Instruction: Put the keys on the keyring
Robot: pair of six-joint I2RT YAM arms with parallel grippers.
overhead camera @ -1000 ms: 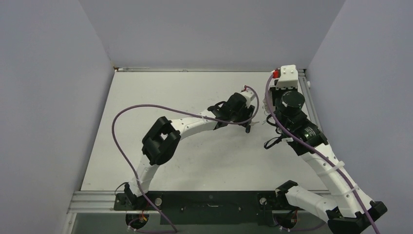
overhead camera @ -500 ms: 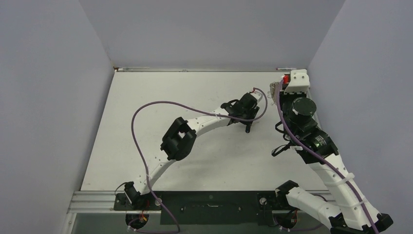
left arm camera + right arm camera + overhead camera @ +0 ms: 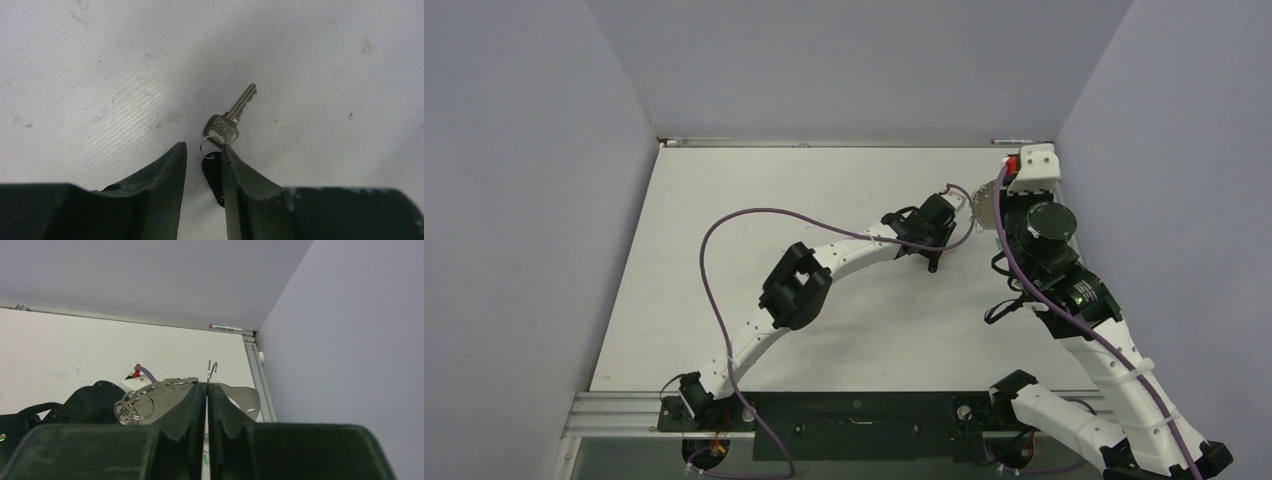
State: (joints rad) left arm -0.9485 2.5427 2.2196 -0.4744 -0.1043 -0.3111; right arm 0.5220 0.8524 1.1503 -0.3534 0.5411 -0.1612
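With the keyring [image 3: 167, 390] clenched in the right gripper [image 3: 207, 386], the key [image 3: 226, 125] just ahead of the parted left gripper [image 3: 203, 146] could be flicked aside.

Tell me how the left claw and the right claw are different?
The left gripper has its jaws apart; the right gripper has them squeezed shut. The left gripper points down at a silver key on the table; the right gripper pinches the wire keyring. Both have black fingers.
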